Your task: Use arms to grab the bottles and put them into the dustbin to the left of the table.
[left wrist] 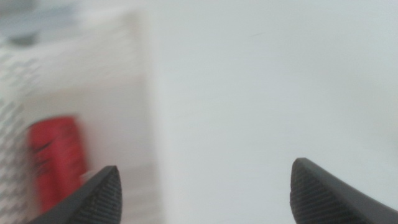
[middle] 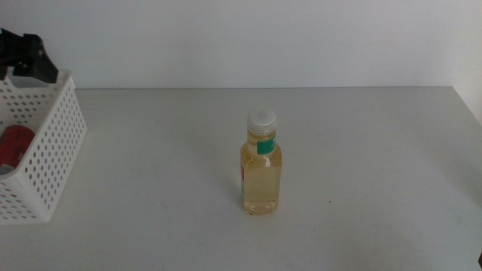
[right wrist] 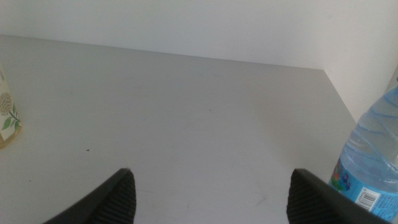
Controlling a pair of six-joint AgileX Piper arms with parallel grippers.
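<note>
Hovering my left gripper (left wrist: 205,186) wide open over the dustbin (middle: 53,150), where the red can (middle: 15,143) lies, I judge the yellow-liquid bottle (middle: 262,169) standing right of the dustbin comes next, my right gripper (right wrist: 211,196) waiting open.

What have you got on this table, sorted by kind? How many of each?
Bottles: 2, the yellow-liquid bottle and the water bottle
Cans: 1, the red can, in the dustbin
Dustbins: 1, the white dustbin
Claws: 2, left claw, right claw, both open
Total: 6
</note>
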